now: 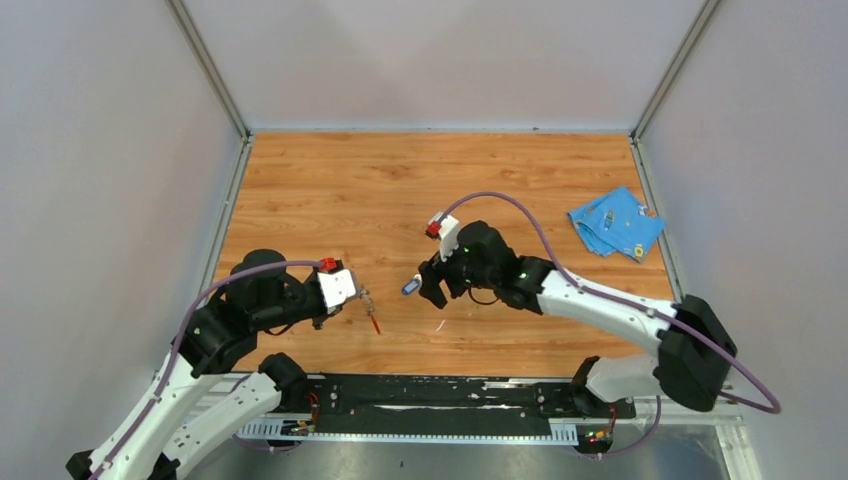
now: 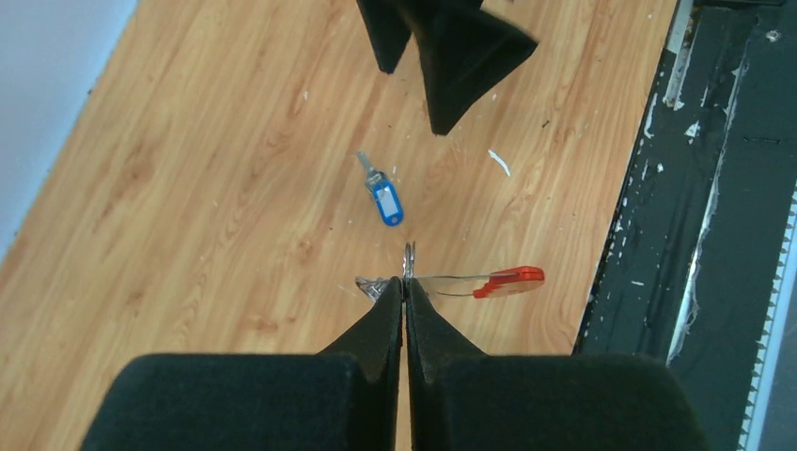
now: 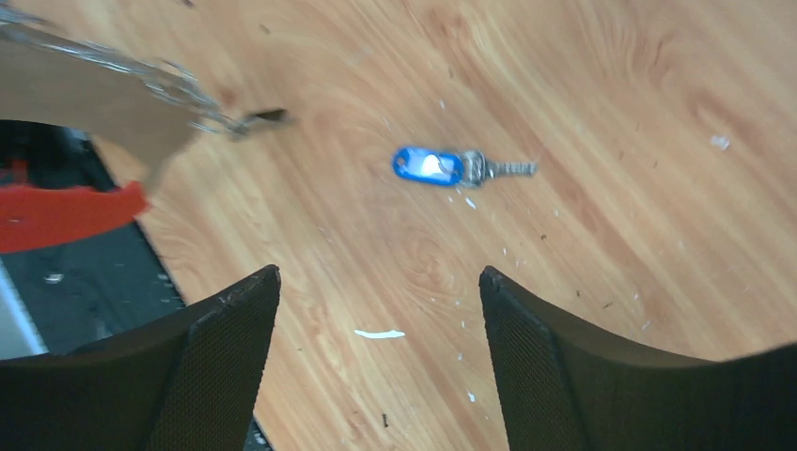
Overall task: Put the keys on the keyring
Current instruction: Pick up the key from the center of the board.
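Holding the keyring (image 2: 489,281) in the left jaws, right jaws parted above the blue-headed key (image 1: 410,287)

Item 1, left jaws: closed completely, the two tips pressed together on the metal ring end of the keyring. The strap ran out sideways from the tips, silvery grey first and red at its free end. From above, the red end pointed down toward the near edge of the counter (image 1: 400,190); whether it touched the wood could not be told.

Item 2, right jaws: spread wide, with nothing between them. They stood just right of the blue-headed key and were not touching it.

Item 3, blue-headed key: lay flat on the counter near the middle, between the two sets of jaws, and apart from the keyring. Its silver blade was attached to the blue plastic head by a small metal link.

Item 4, blue cloth (image 1: 615,222): lay crumpled at the far right of the counter, well apart from both arms. Small objects rested on it, too small to identify.

Item 5, counter: wood-grain surface, with pale flecks scattered around the key.
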Robot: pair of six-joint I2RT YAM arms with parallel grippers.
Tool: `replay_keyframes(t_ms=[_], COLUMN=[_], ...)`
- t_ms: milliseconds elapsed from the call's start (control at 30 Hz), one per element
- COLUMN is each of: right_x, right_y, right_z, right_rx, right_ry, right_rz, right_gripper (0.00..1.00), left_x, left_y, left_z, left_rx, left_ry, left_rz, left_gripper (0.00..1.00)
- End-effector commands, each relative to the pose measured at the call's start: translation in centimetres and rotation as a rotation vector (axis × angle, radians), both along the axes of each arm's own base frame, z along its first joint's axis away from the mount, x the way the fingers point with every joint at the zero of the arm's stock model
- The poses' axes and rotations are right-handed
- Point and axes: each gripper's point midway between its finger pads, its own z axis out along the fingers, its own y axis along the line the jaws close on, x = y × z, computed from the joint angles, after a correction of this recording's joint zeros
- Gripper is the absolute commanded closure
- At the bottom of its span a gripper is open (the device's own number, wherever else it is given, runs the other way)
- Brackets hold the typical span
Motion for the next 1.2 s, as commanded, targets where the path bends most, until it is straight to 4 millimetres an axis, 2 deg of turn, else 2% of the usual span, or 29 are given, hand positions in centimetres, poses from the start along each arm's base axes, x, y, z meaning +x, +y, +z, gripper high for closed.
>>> replay_keyframes(t_ms=[0,67,200,367,567,667,900,1167], right_x=[2.4,3.5,5.5,6.9,7.6,7.5,6.2,6.3], right_y=[0.1,0.6,1.8,3.5,4.6,4.8,5.0,5.0], right_z=[-5.3,-7.0,-9.3,-10.1,-11.1,-11.6,-12.6,-13.7], right_rx=[-0.101,-0.143,-0.196,-0.242,-0.263,-0.276,-0.285,-0.318], right_ry=[0.066,0.045,-0.026,-0.119,-0.149,-0.147,-0.127,-0.122], right_rz=[-0.1,-0.104,-0.092,-0.035,0.001,0.022,0.081,0.096], right_gripper=[0.24,0.29,0.29,0.29,0.37,0.42,0.43,0.5], left_x=[-0.2,0.0,0.4,0.6,0.1,0.1,0.0,-0.1], left_y=[0.6,0.6,1.1,1.5,1.1,1.2,1.1,0.8], left_z=[-0.5,-0.8,-1.6,-2.1,-2.7,-2.8,-3.1,-2.4], left_rx=[-0.006,0.01,0.054,0.098,0.098,0.1,0.105,0.086], left_ry=[0.041,0.046,0.016,-0.007,0.01,0.009,0.017,0.023], left_rz=[0.047,0.048,0.05,0.044,0.008,0.007,0.0,-0.005], left_gripper=[1.0,1.0,1.0,1.0,1.0,1.0,1.0,1.0])
